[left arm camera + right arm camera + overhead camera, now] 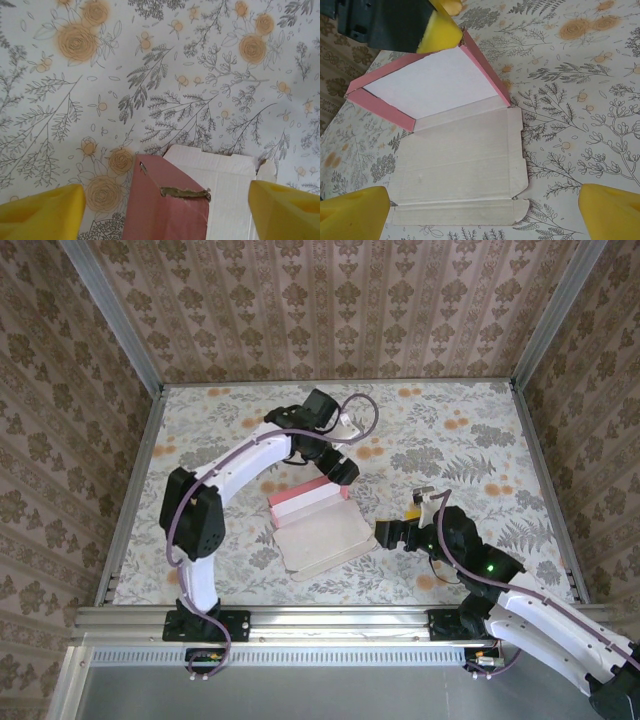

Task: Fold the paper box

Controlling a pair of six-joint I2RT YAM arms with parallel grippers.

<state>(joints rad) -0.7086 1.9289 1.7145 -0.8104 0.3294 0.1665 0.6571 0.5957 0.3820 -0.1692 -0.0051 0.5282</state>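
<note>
The paper box (318,540) lies mid-table, half folded. Its pink-edged white panel stands tilted up at the back, and the off-white lid panel (460,160) lies flat toward the near edge. My left gripper (340,474) hangs over the box's far right corner. It is open, and its yellow fingers (40,215) straddle a pink side wall (165,205) with a torn slot, touching neither side. My right gripper (384,534) is open just right of the flat lid. In the right wrist view the lid's front flap (455,212) lies between the spread yellow fingertips (610,210).
The table (470,440) has a floral cloth and is bounded by a metal rail (320,618) at the near edge. Wallpapered walls (330,310) close the back and both sides. Bare cloth lies to the right of the box and behind it.
</note>
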